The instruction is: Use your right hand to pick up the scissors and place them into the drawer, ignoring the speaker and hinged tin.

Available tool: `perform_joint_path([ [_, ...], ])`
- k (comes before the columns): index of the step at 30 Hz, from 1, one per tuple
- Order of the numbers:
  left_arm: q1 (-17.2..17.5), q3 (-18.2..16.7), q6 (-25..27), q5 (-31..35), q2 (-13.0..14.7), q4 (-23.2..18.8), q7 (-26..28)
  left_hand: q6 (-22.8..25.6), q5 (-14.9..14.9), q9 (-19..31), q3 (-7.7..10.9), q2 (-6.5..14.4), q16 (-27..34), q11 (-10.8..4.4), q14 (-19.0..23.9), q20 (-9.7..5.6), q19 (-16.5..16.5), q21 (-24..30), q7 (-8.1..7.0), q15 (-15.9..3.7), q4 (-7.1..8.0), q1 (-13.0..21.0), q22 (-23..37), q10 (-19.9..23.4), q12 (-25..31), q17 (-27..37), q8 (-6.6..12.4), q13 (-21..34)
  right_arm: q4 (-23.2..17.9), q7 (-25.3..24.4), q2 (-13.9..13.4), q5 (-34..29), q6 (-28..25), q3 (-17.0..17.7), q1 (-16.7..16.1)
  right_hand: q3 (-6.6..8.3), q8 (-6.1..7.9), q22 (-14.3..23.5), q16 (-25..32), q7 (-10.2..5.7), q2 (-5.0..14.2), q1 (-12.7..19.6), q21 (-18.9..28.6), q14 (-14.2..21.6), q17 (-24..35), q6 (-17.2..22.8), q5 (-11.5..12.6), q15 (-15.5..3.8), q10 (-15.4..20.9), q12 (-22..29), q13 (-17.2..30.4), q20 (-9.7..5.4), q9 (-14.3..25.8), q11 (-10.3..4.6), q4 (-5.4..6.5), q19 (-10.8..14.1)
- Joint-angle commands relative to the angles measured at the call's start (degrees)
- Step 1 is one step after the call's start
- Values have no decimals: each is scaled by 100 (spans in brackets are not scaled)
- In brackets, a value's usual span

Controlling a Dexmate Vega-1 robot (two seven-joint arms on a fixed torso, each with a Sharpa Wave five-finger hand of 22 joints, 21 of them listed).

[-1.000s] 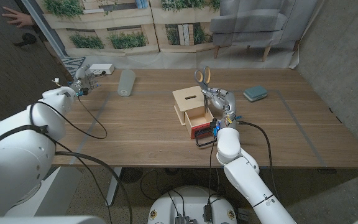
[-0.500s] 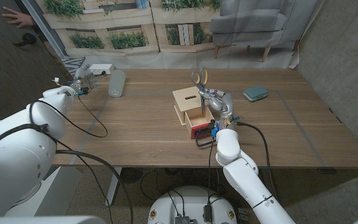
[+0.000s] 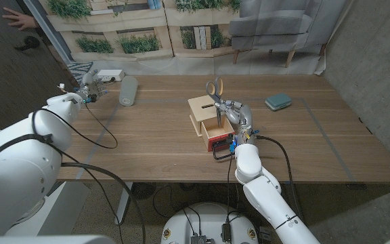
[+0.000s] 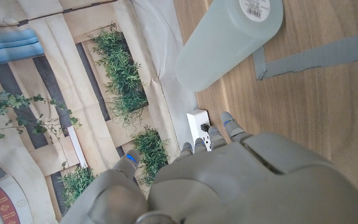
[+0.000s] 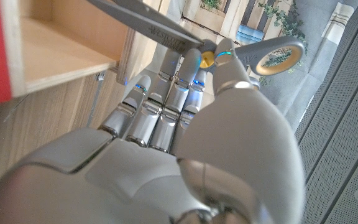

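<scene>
Holding the scissors (image 3: 214, 90) near their pivot, the right hand (image 3: 238, 113) is hovering over the open drawer (image 3: 217, 133) of the small wooden box (image 3: 206, 110) on the desk (image 3: 161, 146). In the right wrist view the fingers (image 5: 166, 93) are pressing together on the metal just below the yellow pivot screw, with the blades (image 5: 148, 25) reaching toward the drawer and the handle loops (image 5: 272, 53) sticking out the other way. Scissors like these are probably light, stiff and rather slick on the steel, so pinching at the pivot is keeping them from swinging, though the smooth blades could slip if the hold loosens. The left hand (image 3: 90, 87) is sitting well apart at the far left of the desk, near the pale speaker (image 3: 128, 90); its fingers are spread open. The teal tin (image 3: 277, 102) is lying to the right, untouched.
</scene>
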Motion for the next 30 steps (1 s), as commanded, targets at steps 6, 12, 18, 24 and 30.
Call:
perform_joint_path([
  [6, -1, -14, -6, -5, -1, 0, -15, -65, 27, 29, -14, 308, -24, 10, -405, -24, -351, -16, 40, 25, -5, 22, 16, -266, -28, 13, -15, 14, 106, 72, 19, -34, 93, 18, -29, 687, 52, 25, -17, 282, 71, 143, 15, 88, 25, 800, 29, -260, 26, 32, 56, -17, 689, -1, 539, -31],
  [12, -6, -24, -5, -3, -5, 0, -19, -63, 27, 29, -15, 306, -26, 6, -407, -23, -349, -22, 35, 29, -5, 21, 16, -266, -28, 13, -14, 14, 150, 94, -3, -58, 170, 10, -64, 770, 55, 27, -53, 295, 22, 120, 16, 55, 24, 820, 63, -269, 32, 68, 128, -23, 717, -49, 536, -44],
  [18, 16, -15, -59, -47, 5, 0, -133, -57, 27, 29, -19, 302, -24, 7, -402, -24, -346, -29, 45, 21, -5, 20, 16, -262, -27, 13, -12, 14, 206, 166, -19, -21, 287, 24, -97, 850, 71, 33, -81, 298, -14, 79, 3, -27, 60, 847, 99, -289, -65, 82, 232, -47, 753, -133, 547, -102],
  [24, 80, 53, -196, -198, 42, 0, -403, -64, 26, 29, -22, 298, -24, 11, -401, -23, -344, -35, 43, 22, -4, 17, 17, -266, -30, 13, -15, 14, 221, 275, -73, -1, 320, 38, -110, 904, 78, 41, -107, 298, -46, 75, -3, -155, 114, 832, 137, -293, -181, 80, 315, -28, 784, -166, 538, -147],
  [30, 128, 143, -280, -357, 78, 0, -565, -57, 25, 29, -27, 291, -25, 15, -404, -21, -341, -42, 45, 25, -4, 15, 17, -266, -30, 13, -13, 14, 241, 416, -137, 51, 358, 59, -122, 1020, 88, 55, -212, 308, -54, 27, -38, -426, 160, 761, 218, -270, -458, 56, 472, 29, 844, -234, 563, -307],
])
